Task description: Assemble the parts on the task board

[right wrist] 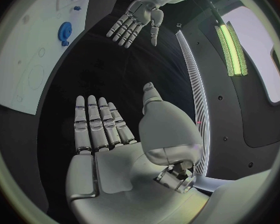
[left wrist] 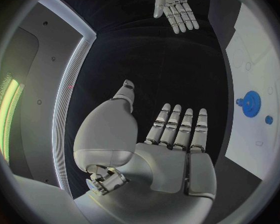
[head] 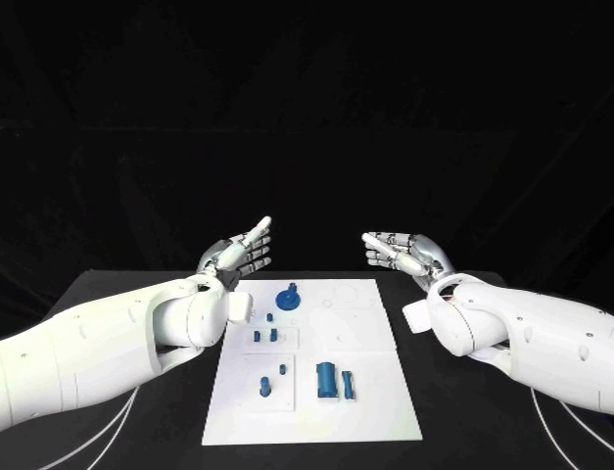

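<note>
The white task board (head: 377, 392) lies in the middle of the black table. On it are a blue gear (head: 288, 298), several small blue pegs (head: 264, 335) and two blue cylinders (head: 336, 381) nearer the front. My left hand (head: 239, 253) is raised beyond the board's far left corner, fingers straight and apart, holding nothing. My right hand (head: 402, 253) is raised beyond the far right corner, likewise flat and empty. The left wrist view shows its own flat palm (left wrist: 171, 149), the blue gear (left wrist: 251, 103) and my right hand (left wrist: 174, 5). The right wrist view shows its palm (right wrist: 109, 134), the gear (right wrist: 66, 32) and my left hand (right wrist: 134, 22).
Bare black table (head: 137, 431) lies on both sides of the board and beyond it. Thin pale cables (head: 152, 411) run along the table near the front corners. The board's right column has empty outlined recesses (head: 347, 333).
</note>
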{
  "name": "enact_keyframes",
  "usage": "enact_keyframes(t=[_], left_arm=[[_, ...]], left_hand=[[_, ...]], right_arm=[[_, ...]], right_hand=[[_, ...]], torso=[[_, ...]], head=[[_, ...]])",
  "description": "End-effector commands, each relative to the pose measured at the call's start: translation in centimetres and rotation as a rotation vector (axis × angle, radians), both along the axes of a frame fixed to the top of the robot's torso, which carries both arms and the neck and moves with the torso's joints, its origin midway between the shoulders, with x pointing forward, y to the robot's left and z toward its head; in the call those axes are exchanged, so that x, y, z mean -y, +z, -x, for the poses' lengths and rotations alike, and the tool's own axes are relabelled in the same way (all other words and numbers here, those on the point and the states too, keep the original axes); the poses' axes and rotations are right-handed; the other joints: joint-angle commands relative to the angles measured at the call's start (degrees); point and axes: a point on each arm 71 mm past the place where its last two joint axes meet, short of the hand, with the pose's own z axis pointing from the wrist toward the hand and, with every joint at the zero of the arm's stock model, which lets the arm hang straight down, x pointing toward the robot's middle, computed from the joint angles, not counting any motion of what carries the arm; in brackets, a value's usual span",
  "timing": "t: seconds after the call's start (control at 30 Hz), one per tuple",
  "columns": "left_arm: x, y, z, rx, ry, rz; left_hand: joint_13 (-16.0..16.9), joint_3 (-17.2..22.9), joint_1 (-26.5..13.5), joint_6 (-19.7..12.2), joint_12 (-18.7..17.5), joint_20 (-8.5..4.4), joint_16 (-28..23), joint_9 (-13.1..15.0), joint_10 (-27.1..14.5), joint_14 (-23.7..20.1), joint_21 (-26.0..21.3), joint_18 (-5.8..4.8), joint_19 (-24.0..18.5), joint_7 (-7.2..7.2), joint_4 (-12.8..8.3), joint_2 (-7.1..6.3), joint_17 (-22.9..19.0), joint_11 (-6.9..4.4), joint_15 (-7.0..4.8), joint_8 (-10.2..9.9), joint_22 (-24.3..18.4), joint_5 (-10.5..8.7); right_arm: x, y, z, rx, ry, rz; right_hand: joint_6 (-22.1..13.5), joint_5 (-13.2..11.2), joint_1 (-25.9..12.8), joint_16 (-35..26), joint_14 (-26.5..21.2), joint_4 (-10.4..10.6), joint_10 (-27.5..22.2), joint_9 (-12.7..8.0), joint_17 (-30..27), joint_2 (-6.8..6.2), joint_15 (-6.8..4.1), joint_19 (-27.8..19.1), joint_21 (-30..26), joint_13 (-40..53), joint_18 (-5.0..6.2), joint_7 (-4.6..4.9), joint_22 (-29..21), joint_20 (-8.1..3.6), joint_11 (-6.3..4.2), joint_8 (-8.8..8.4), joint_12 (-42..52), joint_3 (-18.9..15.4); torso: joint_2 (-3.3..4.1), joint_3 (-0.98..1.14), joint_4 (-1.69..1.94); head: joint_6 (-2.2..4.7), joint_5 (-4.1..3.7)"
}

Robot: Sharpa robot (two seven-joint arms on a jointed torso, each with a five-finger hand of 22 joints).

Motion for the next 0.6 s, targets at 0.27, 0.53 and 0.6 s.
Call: enact_keyframes(t=[0.27,0.53,0.6], left_arm=[[1.6,0.1,3.0,0.112,0.097,-0.124],[2.1,0.2,4.2,0.150,0.126,-0.161],[2.1,0.2,4.2,0.150,0.126,-0.161]], left_hand=[[-1.0,-1.5,-28.9,-16.7,-1.1,-6.16,-1.1,-1.1,-15.5,-12.5,-1.1,-1.81,-11.8,-6.51,-6.3,3.83,-0.9,-6.16,-4.14,-1.1,-1.0,-1.01],[-1.0,-1.5,-37.2,-21.6,-1.1,-8.01,-1.1,-1.1,-19.9,-16.0,-1.1,-1.81,-15.2,-6.51,-6.3,3.83,-0.9,-6.16,-8.35,-1.1,-1.0,-1.01],[-1.0,-1.5,-38.9,-22.5,-1.1,-12.37,-1.1,-1.1,-20.8,-16.8,-1.1,-1.81,-15.8,-6.51,-6.3,3.83,-0.9,-6.16,-8.35,-1.1,-1.0,-1.01]], right_arm=[[-0.4,0.4,4.0,0.002,-0.195,-0.192],[-0.4,0.6,5.2,-0.009,-0.245,-0.230],[-0.4,0.6,5.2,-0.009,-0.245,-0.230]], right_hand=[[-19.1,-4.7,-29.6,-1.2,-21.3,-5.6,-21.1,-3.5,-3.8,-1.51,-6.40,-17.7,-1.2,-1.4,-3.77,-4.29,-9.3,-5.56,-7.40,-1.15,-1.2,6.6],[-24.7,-9.4,-38.3,-1.2,-27.6,-5.6,-27.4,-3.5,-3.8,-1.51,-6.40,-22.8,-1.2,-1.4,-8.38,-8.69,-12.0,-7.19,-7.40,-1.15,-1.2,6.6],[-25.8,-9.4,-40.0,-1.2,-28.7,-5.6,-28.6,-3.5,-3.8,-1.51,-6.40,-23.8,-1.2,-1.4,-8.38,-8.69,-12.6,-11.23,-7.40,-1.15,-1.2,6.6]], torso=[[0.20,1.37,3.94],[0.20,1.37,3.95],[0.20,1.37,3.95]], head=[[2.20,-2.22],[2.21,-2.22],[2.21,-2.22]])
